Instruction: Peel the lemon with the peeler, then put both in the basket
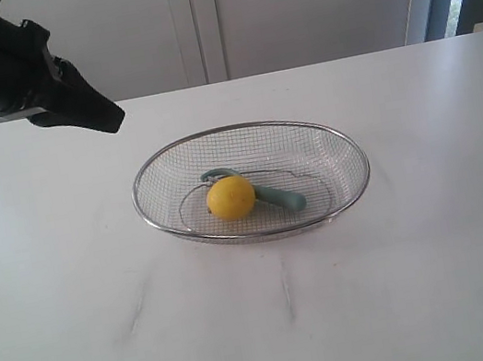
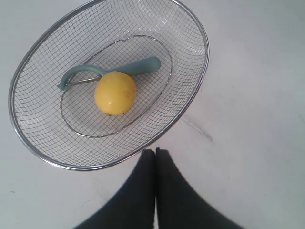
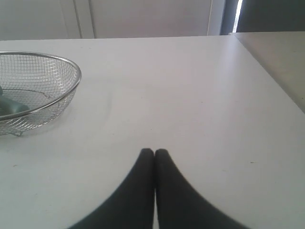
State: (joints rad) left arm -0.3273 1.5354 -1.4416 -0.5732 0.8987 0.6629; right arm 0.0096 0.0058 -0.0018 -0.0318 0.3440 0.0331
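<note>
White worktop, lemon and peeler already in the basket, so my left end effector and right end effector sit closed, empty

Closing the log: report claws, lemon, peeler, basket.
Left claw shut, empty; right claw shut, empty. Small round yellow lemon and teal-handled swivel peeler both inside oval silver wire-mesh basket. Nothing in the way.
</note>
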